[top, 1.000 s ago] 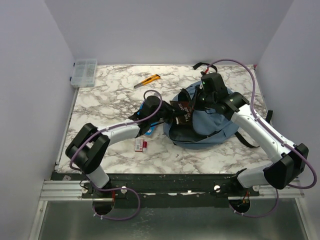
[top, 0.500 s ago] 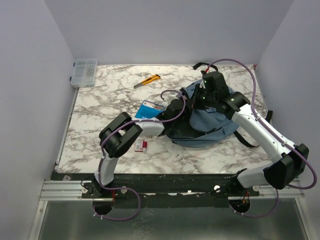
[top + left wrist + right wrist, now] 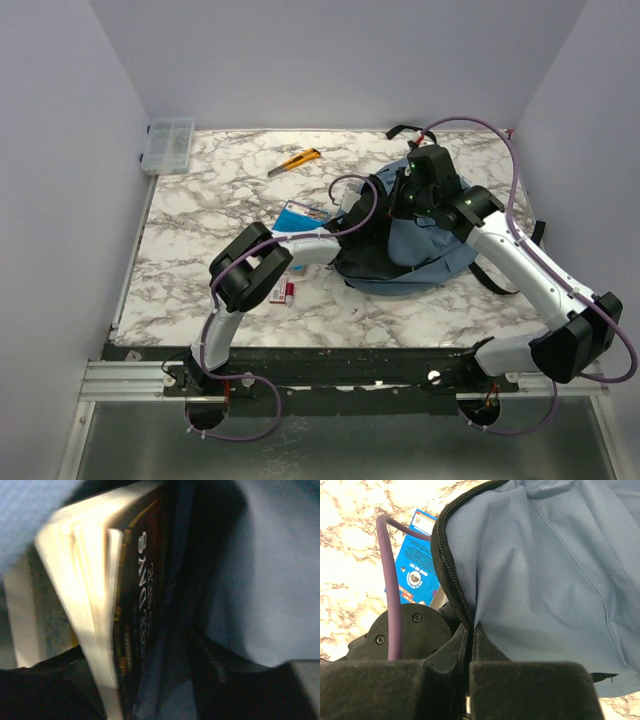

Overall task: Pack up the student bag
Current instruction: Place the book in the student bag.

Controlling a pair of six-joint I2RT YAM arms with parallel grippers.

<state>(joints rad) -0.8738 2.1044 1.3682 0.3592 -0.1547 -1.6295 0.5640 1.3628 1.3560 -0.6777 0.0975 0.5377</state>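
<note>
Backpack (image 3: 425,248) of dusty-blue cloth lies on the marble table (image 3: 200,215), its dark mouth gaping toward the left arm (image 3: 300,247). That arm runs into this mouth, and the left gripper (image 3: 360,214) is mostly swallowed by it.

From the left wrist view, a thick book (image 3: 125,610) stands on edge inside the backpack. Its cream pages are fanned slightly on one side and its dark cover carries pale lettering, with blue cloth just beside the cover. Dark, blurred shapes fill the bottom of that view. The left fingers are spread apart, not closed on the book.

The right gripper (image 3: 471,628) sits at the upper rim of the backpack's mouth. Its two fingers are pinched together on the zipper edge, so the cloth rises there in a fold. The right arm (image 3: 520,260) crosses over the backpack's far side to reach that rim.

A purple cable (image 3: 390,580) loops over the left wrist just outside the mouth. Just beside the backpack, on the mouth side, a blue card (image 3: 300,216) lies flat on the marble, partly under the left arm. A small red-and-white packet (image 3: 282,291) lies near the backpack's front, close by the left elbow. A yellow utility knife (image 3: 297,160) rests behind the backpack on the mouth side, apart from it. A clear plastic box (image 3: 168,145) sits well apart from the backpack in the far corner. A black strap (image 3: 400,131) curls on the table just behind the backpack.
</note>
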